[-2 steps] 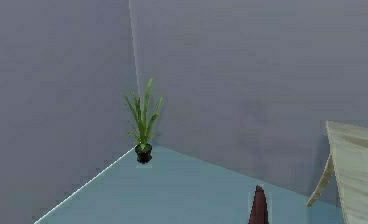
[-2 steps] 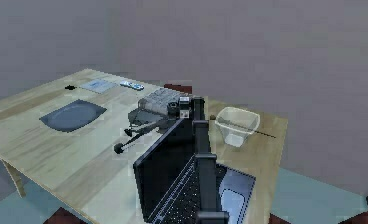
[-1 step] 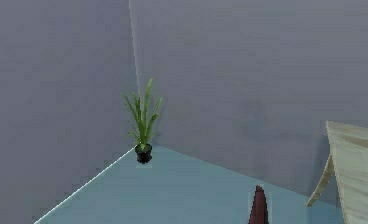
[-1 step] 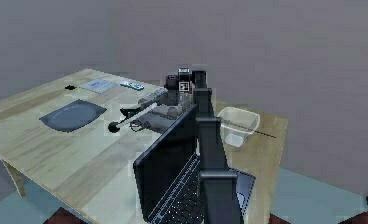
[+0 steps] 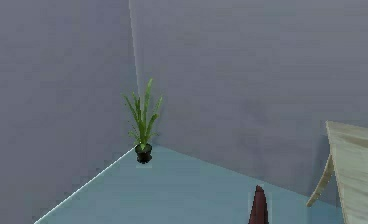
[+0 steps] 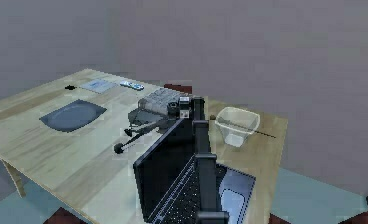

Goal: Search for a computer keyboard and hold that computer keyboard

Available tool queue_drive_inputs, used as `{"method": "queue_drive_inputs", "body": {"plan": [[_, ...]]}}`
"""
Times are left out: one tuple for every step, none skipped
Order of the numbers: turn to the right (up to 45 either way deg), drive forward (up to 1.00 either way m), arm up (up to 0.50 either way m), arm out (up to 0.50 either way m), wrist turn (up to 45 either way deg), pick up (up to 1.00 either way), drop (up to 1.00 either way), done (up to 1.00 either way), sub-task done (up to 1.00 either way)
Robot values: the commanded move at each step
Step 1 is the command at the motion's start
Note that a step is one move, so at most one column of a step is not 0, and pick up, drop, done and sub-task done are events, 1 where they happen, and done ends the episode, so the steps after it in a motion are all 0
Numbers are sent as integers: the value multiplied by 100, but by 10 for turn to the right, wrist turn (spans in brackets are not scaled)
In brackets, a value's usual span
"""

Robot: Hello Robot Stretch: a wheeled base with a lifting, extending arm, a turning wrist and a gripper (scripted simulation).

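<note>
No separate computer keyboard can be made out on the bench (image 6: 52, 150), just a laptop (image 6: 164, 175) under the arm (image 6: 204, 160). The gripper (image 6: 127, 138), its state impossible to tell, risks seizing the wrong thing.

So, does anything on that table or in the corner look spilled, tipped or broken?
Nothing stands out. On the table the laptop stands open, the clear bowl sits upright, and the potted plant in the corner stands straight.
</note>
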Motion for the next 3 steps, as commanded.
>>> {"method": "queue_drive_inputs", "body": {"plan": [[0, 0, 10, 0, 0, 0, 0, 0, 0], [0, 0, 10, 0, 0, 0, 0, 0, 0], [0, 0, 0, 0, -450, 0, 0, 0, 0]]}}
